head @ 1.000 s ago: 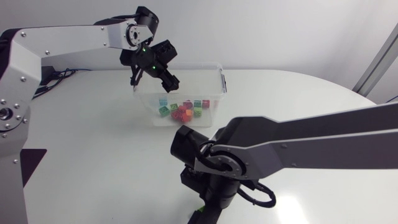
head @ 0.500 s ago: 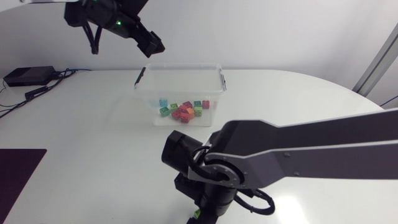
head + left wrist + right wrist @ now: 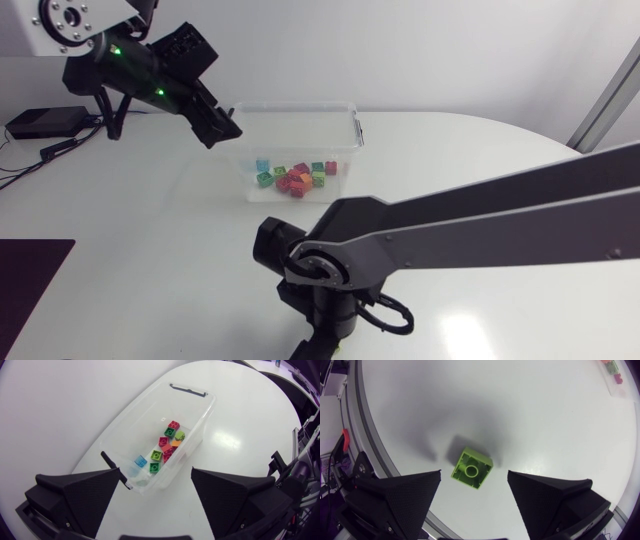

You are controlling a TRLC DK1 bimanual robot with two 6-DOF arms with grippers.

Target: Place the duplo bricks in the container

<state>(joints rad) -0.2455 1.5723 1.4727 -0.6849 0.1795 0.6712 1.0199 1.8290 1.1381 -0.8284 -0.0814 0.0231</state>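
Note:
A clear plastic container (image 3: 345, 120) stands at the table's back middle with several coloured duplo bricks (image 3: 295, 178) on its floor. My left gripper (image 3: 216, 126) hangs just left of the container's rear left corner. In the left wrist view it (image 3: 157, 505) is open and empty, high above the container (image 3: 132, 412) and its bricks (image 3: 165, 447). A lime green brick (image 3: 472, 467) lies hollow side up on the table between the open fingers of my right gripper (image 3: 474, 480), which do not touch it. In the head view the right gripper (image 3: 320, 345) is at the front edge, hiding that brick.
A black box with cables (image 3: 45, 122) sits at the table's far left, and a dark mat (image 3: 30, 285) lies at the front left. The table's rim (image 3: 362, 445) runs close beside the lime brick.
My left arm has lifted off the container's rear left corner and swung left, away from it. The right arm's wrist has sunk slightly toward the front edge.

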